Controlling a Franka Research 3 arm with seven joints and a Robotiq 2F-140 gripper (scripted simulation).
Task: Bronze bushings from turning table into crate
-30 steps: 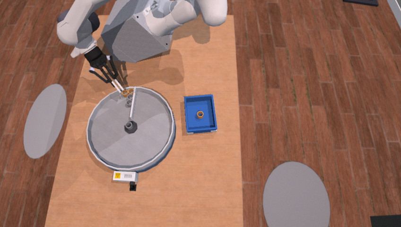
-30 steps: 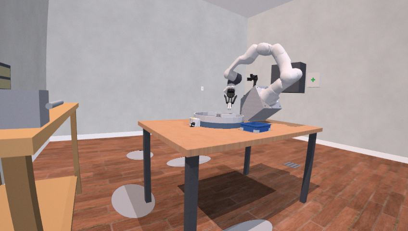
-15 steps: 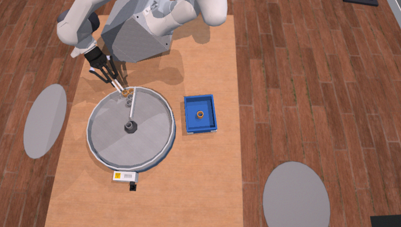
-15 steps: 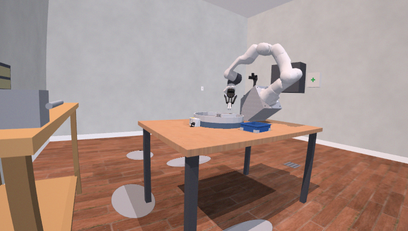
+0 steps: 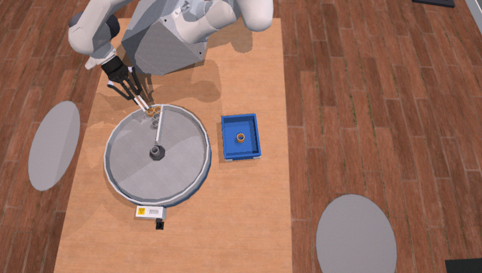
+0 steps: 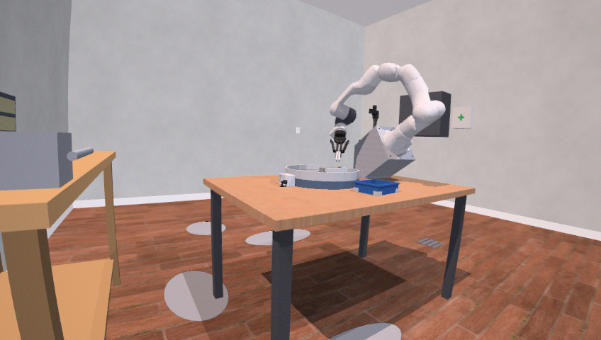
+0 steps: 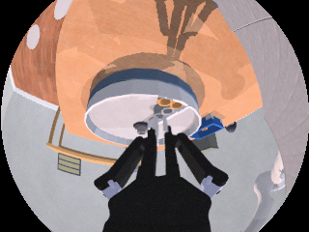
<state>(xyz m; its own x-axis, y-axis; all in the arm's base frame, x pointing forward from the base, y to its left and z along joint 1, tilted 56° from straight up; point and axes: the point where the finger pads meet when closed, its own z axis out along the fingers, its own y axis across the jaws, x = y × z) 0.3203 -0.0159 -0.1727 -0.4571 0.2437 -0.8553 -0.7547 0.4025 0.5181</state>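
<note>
1. At the far left of the top view, a flat grey oval (image 5: 54,145) lies on the floor, beyond the edge of the wooden counter (image 5: 250,202) (image 6: 253,197) (image 7: 111,29)
2. The end effector (image 5: 146,109) (image 6: 337,161) (image 7: 160,122) points down over the turning table's back rim, its slim fingers closed close together with nothing between them
3. The round, grey turning table (image 5: 175,176) (image 6: 327,183) (image 7: 121,111) stands on the counter; a white box (image 5: 150,211) (image 6: 287,179) with a yellow label sits at its front
4. Near the back rim, below the fingertips in the top view, are two bronze bushings, one on the left (image 5: 150,114) (image 7: 165,101) and one on the right (image 5: 157,108) (image 7: 177,104)
5. Two grey steel bushings (image 5: 154,125) are just beside them, nearer the dark central hub (image 5: 161,155) (image 7: 140,127)
6. A straight pale bar (image 5: 159,125) (image 6: 337,170) runs from rim towards hub, right of all four
7. To the right, apart from the turning table, the blue crate (image 5: 257,135) (image 6: 376,187) (image 7: 208,130) holds one upright bronze bushing (image 5: 240,141) near its middle
</note>
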